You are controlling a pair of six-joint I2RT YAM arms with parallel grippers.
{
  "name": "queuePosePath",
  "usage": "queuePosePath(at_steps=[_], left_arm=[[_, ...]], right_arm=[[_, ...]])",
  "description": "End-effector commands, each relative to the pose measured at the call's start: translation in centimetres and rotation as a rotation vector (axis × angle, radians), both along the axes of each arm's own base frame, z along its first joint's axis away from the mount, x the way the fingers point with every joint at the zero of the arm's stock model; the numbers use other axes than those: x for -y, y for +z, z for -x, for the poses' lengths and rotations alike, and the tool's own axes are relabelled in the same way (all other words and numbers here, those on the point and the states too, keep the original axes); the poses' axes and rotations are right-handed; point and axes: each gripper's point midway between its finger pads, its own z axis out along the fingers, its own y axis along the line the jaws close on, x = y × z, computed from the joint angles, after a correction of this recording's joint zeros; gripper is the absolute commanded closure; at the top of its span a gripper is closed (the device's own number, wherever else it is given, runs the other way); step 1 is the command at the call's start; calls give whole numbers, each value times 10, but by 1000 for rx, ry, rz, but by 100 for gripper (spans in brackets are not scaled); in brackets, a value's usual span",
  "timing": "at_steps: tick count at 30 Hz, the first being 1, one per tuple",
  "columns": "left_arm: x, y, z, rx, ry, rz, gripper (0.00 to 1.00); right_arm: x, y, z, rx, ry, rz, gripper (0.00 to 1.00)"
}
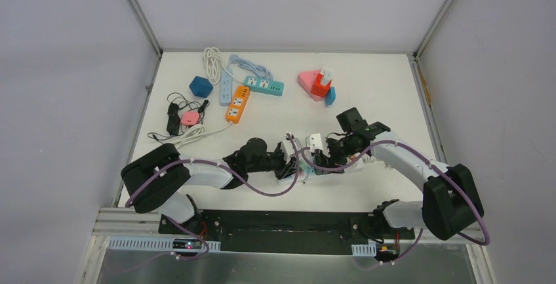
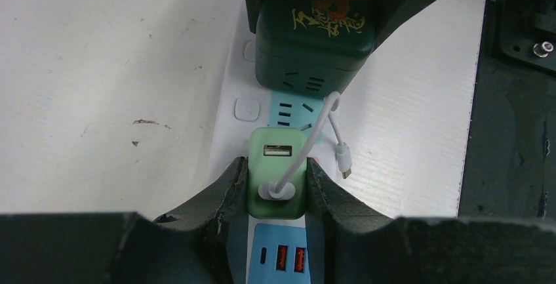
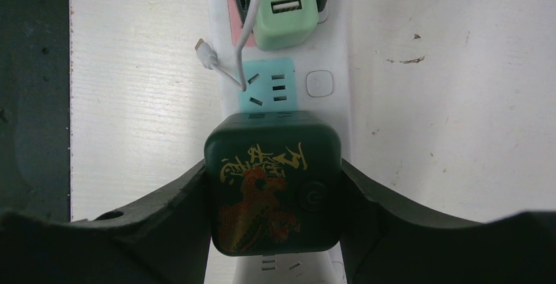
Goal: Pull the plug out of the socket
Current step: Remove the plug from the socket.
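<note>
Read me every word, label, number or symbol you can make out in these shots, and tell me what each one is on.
Dark green cube: gold brush-style characters above an orange figure, too stylised to read.
Light green charger: no print visible.
Power strip: no lettering visible.
Orange strip and teal strip, top view: too small to read.
</note>
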Motion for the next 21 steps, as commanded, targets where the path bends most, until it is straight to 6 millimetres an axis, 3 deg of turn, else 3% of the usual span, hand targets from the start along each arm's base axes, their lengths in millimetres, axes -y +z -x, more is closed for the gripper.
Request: queuePosePath(at_steps=[1, 5, 10, 15, 17, 21], left_arm=[[4, 43, -3, 148, 14, 87, 100], [0, 55, -6, 177, 52, 69, 100], [4, 70, -3, -19, 13, 219, 100], [4, 59, -5, 46, 23, 176, 100], [-1, 63, -5, 79, 32, 178, 100], [-10, 67, -1, 94, 26, 128, 100]], right_arm=[[12, -9, -11, 27, -43, 76, 79], [13, -11, -13, 26, -51, 84, 79], [13, -12, -13, 22, -54, 89, 79], [13, -12, -14, 17, -60, 87, 79], [12, -9, -14, 4, -79, 83, 71], [1, 7, -12, -42, -115, 31, 41]])
